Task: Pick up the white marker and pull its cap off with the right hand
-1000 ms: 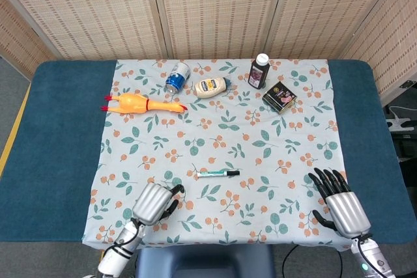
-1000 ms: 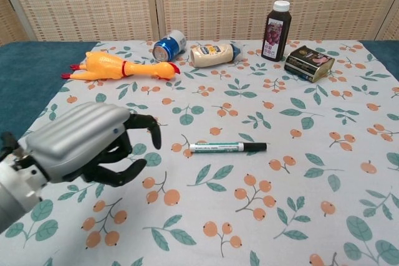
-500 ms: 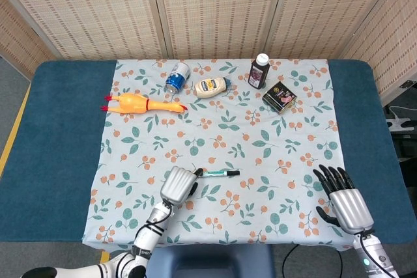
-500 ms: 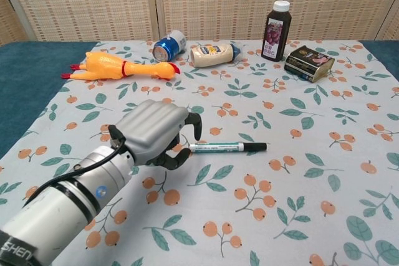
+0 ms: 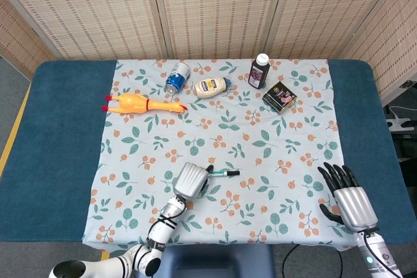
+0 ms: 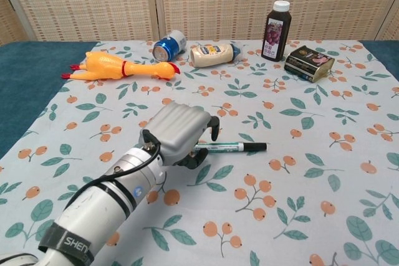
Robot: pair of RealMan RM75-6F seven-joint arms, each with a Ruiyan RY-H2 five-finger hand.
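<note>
The white marker lies flat on the leaf-print cloth, its black cap pointing right. My left hand has come over the marker's white left end, fingers arched above it and thumb on the near side; the marker still rests on the cloth. In the head view the left hand covers the left end of the marker. My right hand hovers at the table's front right, fingers spread, holding nothing, well away from the marker. The chest view does not show the right hand.
Along the far side of the cloth lie a yellow rubber chicken, a blue can on its side, a mayonnaise bottle, an upright dark bottle and a dark box. Blue table surface flanks the cloth.
My left hand has travelled right and forward from the front left of the cloth to the marker's white end. The marker has not moved. The right hand has drifted slightly right and forward.
</note>
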